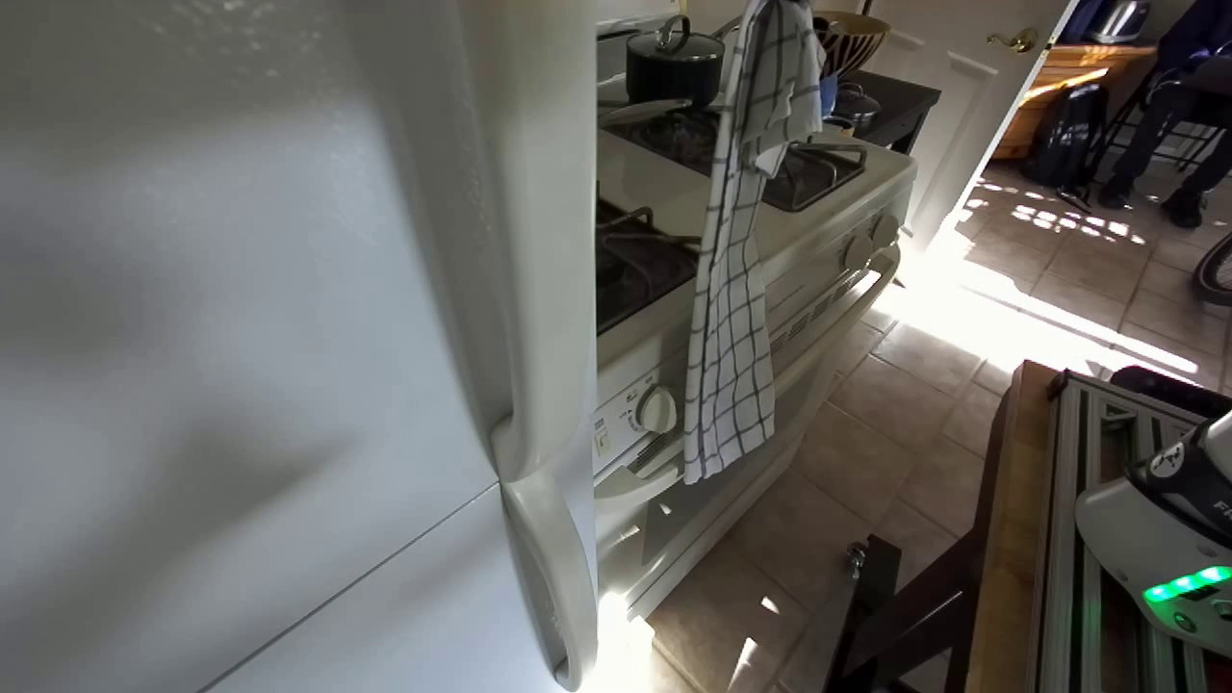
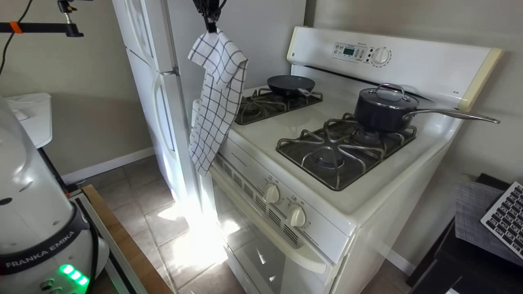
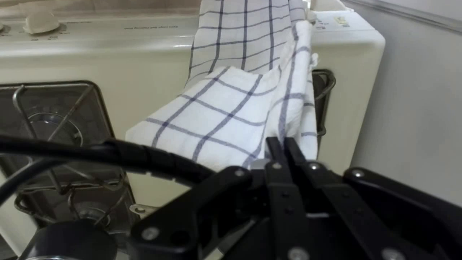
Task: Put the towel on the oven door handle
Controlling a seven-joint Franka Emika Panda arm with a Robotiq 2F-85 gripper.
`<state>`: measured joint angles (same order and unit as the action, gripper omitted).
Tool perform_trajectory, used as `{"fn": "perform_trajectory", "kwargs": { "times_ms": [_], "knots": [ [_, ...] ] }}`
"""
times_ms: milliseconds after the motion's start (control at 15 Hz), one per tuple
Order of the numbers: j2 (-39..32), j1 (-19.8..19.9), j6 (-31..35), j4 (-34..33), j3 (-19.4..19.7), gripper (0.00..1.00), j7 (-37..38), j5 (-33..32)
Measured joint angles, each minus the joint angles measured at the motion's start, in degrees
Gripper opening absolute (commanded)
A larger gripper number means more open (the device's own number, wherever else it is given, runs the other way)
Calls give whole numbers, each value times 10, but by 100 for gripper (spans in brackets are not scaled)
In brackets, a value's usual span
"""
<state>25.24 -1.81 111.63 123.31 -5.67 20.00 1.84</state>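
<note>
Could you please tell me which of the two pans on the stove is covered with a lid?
The deep saucepan, right of the shallow skillet in an exterior view: only it wears a lid; the skillet is uncovered.

- The hand [image 2: 211, 29] pinches the towel [image 2: 218, 96], which hangs at the near left corner of the stove [image 2: 392, 216].
- The towel's lower end is by the oven door handle's [image 2: 261, 220] left end; contact cannot be told.
- A skillet [image 2: 290, 85] sits on the stove far left, a lidded saucepan [image 2: 382, 112] far right.
</note>
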Motion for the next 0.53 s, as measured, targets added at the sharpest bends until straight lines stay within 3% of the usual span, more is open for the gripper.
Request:
{"fn": "perform_trajectory", "kwargs": {
  "times_ms": [533],
  "knots": [
    [34,4,0,-10,22,1,-28,0]
  ]
}}
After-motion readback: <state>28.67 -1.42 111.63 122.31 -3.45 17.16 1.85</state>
